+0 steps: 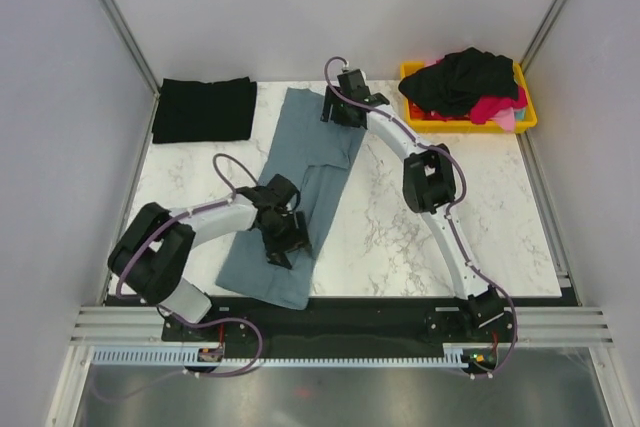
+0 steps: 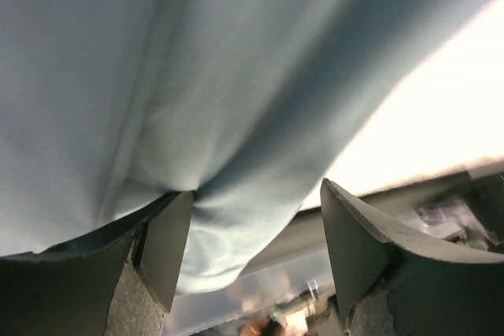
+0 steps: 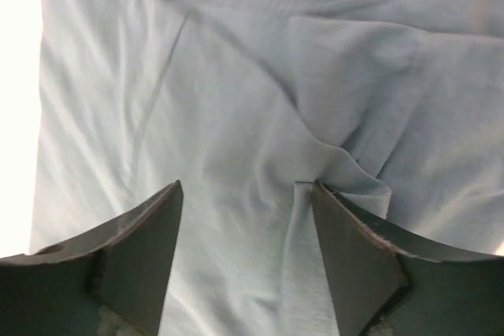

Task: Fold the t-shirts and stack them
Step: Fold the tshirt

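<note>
On the marble table (image 1: 380, 227): a long cloth strip ran from the far middle toward the near left edge, and both arms reached over it.
Slate blue-grey t-shirt (image 1: 310, 159): it lay flat on the table, folded lengthwise into a narrow band, the far end under the right arm and the near end under the left arm; its near corner reached the table's near edge.
Black t-shirt (image 1: 205, 109): it sat folded into a neat rectangle at the far left corner, well apart from both grippers.
Yellow bin (image 1: 450, 127): it stood at the far right corner, heaped with a crumpled black shirt (image 1: 470, 77) over a pink-red shirt (image 1: 495, 107).
Left gripper (image 2: 256, 190): released, jaws standing wide, low over the near part of the blue-grey shirt; a soft ridge of cloth bunched against the left-hand finger in its wrist view.
Right gripper (image 3: 246, 185): released, jaws wide apart, set just above the shirt's far end, with a small crease of cloth lying between the fingers.
</note>
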Available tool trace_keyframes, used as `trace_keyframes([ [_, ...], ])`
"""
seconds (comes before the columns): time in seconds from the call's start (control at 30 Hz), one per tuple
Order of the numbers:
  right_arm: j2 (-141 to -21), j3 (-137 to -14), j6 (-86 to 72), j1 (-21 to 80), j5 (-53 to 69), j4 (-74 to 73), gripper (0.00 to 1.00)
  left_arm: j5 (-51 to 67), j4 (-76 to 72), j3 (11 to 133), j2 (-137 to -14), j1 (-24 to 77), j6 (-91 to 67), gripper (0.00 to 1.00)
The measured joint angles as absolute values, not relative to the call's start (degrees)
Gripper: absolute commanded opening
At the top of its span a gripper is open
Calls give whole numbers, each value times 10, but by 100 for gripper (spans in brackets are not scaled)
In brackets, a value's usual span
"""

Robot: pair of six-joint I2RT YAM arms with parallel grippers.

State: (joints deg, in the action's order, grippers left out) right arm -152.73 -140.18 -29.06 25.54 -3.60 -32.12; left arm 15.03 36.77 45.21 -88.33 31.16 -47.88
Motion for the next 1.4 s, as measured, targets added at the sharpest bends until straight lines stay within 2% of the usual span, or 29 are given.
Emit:
trace_keyframes([
  [0.23, -1581, -1428, -356, 224, 89, -172, 83, 247, 240, 513, -973, 469, -589, 74],
  [0.4, -1614, -1444, -384, 211, 127, -79, 85, 239, 278, 588, -994, 507, -602, 75],
  [0.53, -1617, -1439, -395, 206, 122, -55, 87, 191, 354, 664, -970, 517, -599, 76],
  [0.7, -1621, -1439, -401, 197, 140, -18, 97, 107, 450, 750, -884, 528, -577, 77],
  [0.87, -1591, -1416, -383, 186, 147, -4, 98, -1, 522, 769, -778, 533, -543, 77],
  [0.97, -1497, -1329, -374, 181, 146, -9, 98, -65, 558, 758, -739, 532, -525, 79],
  [1.07, -1345, -1186, -365, 178, 132, -29, 96, -111, 569, 700, -686, 532, -516, 81],
  [1.27, -856, -750, -336, 214, 44, -43, 94, -150, 599, 550, -571, 521, -522, 81],
  [1.4, -636, -548, -355, 333, -8, -71, 82, -149, 599, 463, -509, 517, -548, 78],
])
